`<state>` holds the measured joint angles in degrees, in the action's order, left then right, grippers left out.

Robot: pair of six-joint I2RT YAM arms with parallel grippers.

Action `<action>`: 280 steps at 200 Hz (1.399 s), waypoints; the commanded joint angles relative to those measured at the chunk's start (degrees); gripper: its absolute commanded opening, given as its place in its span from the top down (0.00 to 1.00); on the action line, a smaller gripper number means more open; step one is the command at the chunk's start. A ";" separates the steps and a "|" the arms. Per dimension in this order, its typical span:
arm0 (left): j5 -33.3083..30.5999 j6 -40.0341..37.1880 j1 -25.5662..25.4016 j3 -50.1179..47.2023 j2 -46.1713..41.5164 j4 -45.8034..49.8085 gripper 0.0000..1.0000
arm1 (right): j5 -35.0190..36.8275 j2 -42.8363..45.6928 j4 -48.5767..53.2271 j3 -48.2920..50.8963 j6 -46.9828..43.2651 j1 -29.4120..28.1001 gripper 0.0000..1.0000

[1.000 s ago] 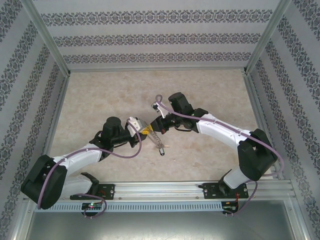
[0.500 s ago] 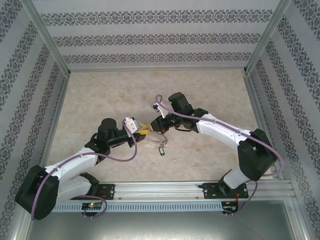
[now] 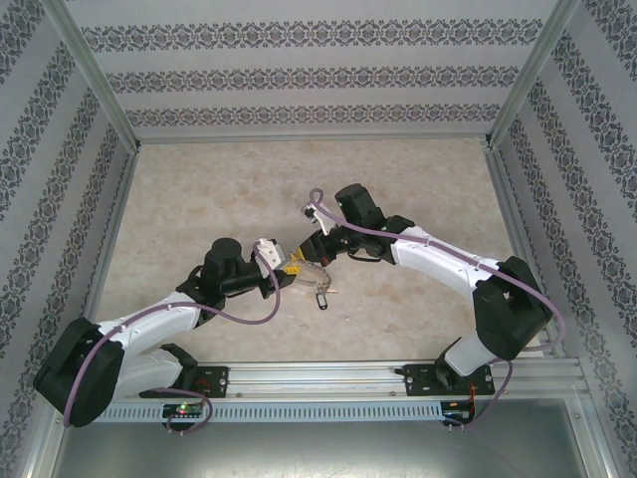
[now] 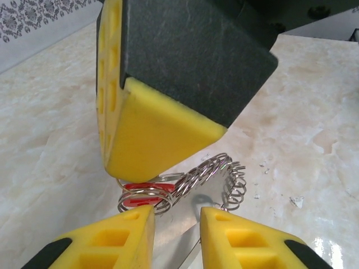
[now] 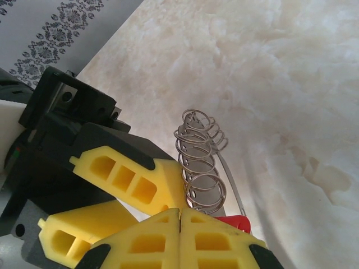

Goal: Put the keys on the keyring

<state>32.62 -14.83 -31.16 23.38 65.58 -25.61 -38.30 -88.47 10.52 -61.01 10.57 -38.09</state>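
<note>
Keyring (image 5: 199,162), a coil of silvery wire rings, sits pinched in the right gripper's (image 5: 179,216) closed yellow fingers over the mottled beige tabletop (image 4: 50,145) — the left gripper (image 4: 176,224) faces it, jaws slightly parted.

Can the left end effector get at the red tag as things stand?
Probably not cleanly. The red tag lies just ahead of the open left end effector, but the shut right end effector covers it from above and coils of the keyring cross it, leaving little to pinch.
</note>
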 commanded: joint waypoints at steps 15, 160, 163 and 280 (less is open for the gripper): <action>-2.96 -0.16 -1.19 1.60 1.61 -0.79 0.73 | 0.12 0.68 -1.72 -0.33 0.68 0.21 1.00; -6.25 3.59 -1.80 -0.65 0.83 -5.72 0.72 | 0.86 0.60 -2.25 0.09 1.35 0.80 1.00; -6.26 3.62 -1.81 -0.74 0.70 -5.75 0.72 | 0.86 0.64 -2.18 0.10 1.39 0.76 1.00; -5.56 4.46 -2.94 -1.10 -0.19 -7.06 0.71 | 0.69 0.18 -3.32 0.11 2.19 1.02 1.00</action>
<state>26.48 -11.29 -32.95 22.02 64.88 -29.47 -37.23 -88.47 9.61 -60.99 12.05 -37.26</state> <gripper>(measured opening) 0.286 0.058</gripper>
